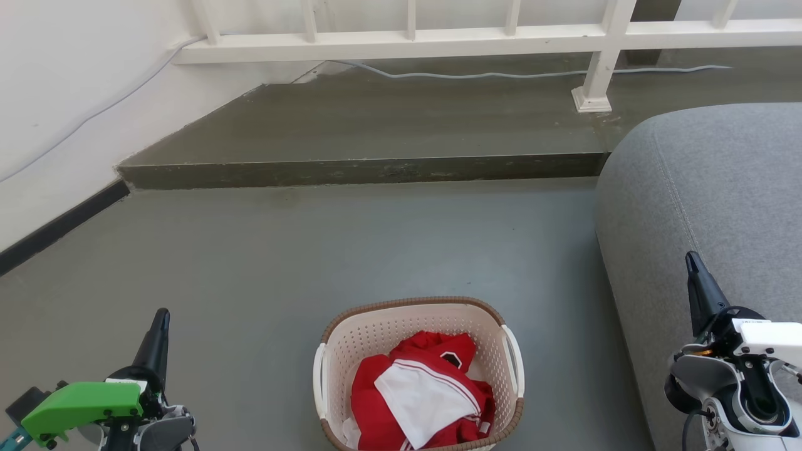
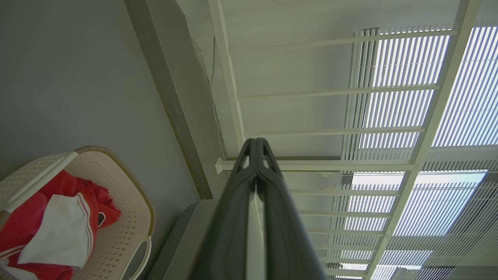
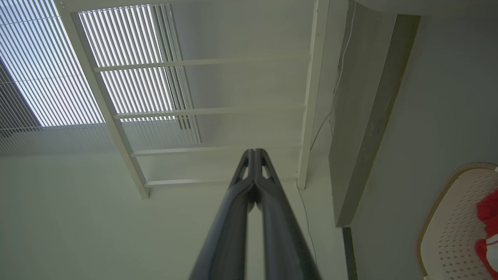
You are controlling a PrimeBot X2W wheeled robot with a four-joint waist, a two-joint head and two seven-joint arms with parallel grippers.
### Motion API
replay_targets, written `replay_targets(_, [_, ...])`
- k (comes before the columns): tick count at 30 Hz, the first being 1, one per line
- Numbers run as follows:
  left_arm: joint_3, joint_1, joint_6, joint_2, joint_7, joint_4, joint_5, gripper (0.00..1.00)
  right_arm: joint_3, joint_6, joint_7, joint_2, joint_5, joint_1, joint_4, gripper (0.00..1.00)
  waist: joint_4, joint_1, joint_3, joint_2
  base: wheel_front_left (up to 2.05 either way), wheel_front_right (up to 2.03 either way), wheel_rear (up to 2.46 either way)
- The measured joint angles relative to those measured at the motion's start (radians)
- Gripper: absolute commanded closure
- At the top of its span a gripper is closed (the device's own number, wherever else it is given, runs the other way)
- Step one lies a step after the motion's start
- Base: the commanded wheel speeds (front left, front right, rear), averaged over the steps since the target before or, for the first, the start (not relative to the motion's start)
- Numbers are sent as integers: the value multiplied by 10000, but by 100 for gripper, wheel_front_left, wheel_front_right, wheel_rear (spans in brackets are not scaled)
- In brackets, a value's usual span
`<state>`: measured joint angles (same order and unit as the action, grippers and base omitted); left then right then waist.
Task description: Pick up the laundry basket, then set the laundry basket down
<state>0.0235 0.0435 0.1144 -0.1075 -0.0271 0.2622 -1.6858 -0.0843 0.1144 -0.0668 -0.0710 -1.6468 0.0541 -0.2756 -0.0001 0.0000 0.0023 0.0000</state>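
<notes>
Laundry basket (image 1: pixel 376 335) set on grey floor (image 1: pixel 351 250) beside sofa (image 1: pixel 720 188), railing (image 1: pixel 438 39) behind, left end effector (image 1: pixel 161 317) and right end effector (image 1: pixel 692 259) each closed.

The laundry basket (image 1: pixel 401 329) is smooth cream plastic, perforated all over, with a brown woven-look rim, and the clothes (image 1: pixel 426 394) in it are soft red and white cloth. The floor (image 1: pixel 282 250) is matt grey, like smoothed concrete, and the sofa (image 1: pixel 720 188) wears a grey, finely woven fabric with a stitched seam. The left gripper (image 1: pixel 161 315) has dull dark fingers (image 1: pixel 155 347) and a smooth green plastic cover (image 1: pixel 81 404).
</notes>
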Motion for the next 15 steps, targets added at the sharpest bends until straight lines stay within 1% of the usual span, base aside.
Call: replay_targets(15, [-13,7,13,4,0,69,2,100,-10,0,0,4,0,2,-13,100,0,0,-1,0,0,0,0])
